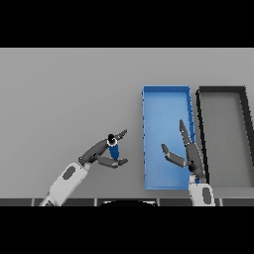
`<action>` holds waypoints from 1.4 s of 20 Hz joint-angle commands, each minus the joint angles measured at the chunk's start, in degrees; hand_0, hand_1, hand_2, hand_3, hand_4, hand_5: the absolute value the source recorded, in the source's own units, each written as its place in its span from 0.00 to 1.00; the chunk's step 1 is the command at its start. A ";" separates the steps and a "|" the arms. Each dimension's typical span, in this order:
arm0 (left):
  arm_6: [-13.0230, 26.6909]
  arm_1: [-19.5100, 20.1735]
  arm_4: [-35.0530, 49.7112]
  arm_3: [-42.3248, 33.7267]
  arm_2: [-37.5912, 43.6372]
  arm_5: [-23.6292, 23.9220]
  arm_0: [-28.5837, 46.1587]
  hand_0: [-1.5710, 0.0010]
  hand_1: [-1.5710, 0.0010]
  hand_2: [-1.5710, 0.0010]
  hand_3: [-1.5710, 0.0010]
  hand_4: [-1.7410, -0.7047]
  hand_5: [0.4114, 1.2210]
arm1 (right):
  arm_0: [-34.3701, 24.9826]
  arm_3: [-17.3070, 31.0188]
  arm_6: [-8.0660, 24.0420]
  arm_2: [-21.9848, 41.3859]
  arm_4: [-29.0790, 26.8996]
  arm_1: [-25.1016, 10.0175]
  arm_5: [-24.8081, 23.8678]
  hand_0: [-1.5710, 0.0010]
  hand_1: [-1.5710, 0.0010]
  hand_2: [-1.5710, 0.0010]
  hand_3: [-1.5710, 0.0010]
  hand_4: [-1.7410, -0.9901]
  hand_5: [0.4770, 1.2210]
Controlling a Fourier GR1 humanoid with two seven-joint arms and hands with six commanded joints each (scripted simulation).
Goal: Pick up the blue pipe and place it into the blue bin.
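Left hand point(105, 153) is open around the blue pipe point(113, 149) just left of the blue bin point(165, 94).
Fingers and thumb are spread around the short upright pipe over the grey table point(64, 99). The right hand point(187, 150) hovers spread over the bin's near right side; a black bin point(222, 90) stands alongside, right.

Short blue pipe point(113, 149) stands left of open blue bin point(166, 138).
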 commanded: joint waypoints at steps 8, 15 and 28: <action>-0.33 -4.04 1.00 1.72 0.08 1.40 0.01 0.43 0.36 0.34 0.36 0.21 0.71 | -0.52 0.92 -0.21 -0.23 -0.13 -0.19 0.22 1.00 1.00 1.00 1.00 0.73 0.17; -4.27 -4.13 -0.33 -1.15 -1.73 3.82 1.24 0.09 0.08 0.07 0.12 0.05 0.94 | -0.38 1.31 -0.77 -0.29 0.13 -0.33 0.14 1.00 1.00 1.00 1.00 0.74 0.17; 3.48 -4.96 1.68 -13.43 -3.14 4.73 -1.97 0.01 0.00 0.00 0.05 0.00 1.00 | 0.99 0.47 -3.30 -0.62 0.79 -1.36 0.02 1.00 1.00 1.00 1.00 0.81 0.17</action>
